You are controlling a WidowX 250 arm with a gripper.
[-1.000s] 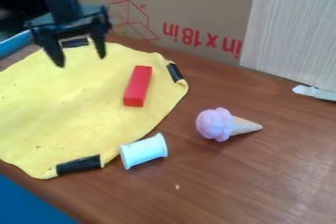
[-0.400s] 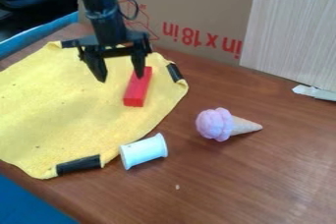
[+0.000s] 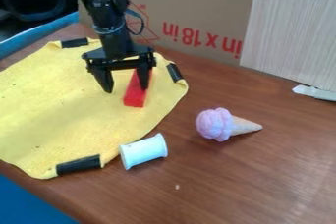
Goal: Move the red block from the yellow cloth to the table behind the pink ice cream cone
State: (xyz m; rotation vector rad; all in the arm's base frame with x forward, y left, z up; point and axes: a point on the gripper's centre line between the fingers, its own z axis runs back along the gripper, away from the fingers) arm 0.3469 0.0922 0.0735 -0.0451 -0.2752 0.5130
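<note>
The black gripper hangs open over the right part of the yellow cloth, tilted slightly. Its right finger overlaps the red block from this view and hides part of it; I cannot tell if they touch. The left finger is over bare cloth to the left of the block. The block lies lengthwise on the cloth, its near end showing. A white spool lies on its side by the cloth's lower right edge. To the right on the brown table is a toy ice cream cone with a pink top, lying down.
Black tape strips hold the cloth's edges. A cardboard box with red print stands along the back, next to a pale wood-grain panel. A white piece lies at the panel's foot, and a blue surface fills the lower left corner.
The gripper has moved right and down from the upper left, across the cloth to the red block. It has stayed open. The block, spool and cone have kept their places.
</note>
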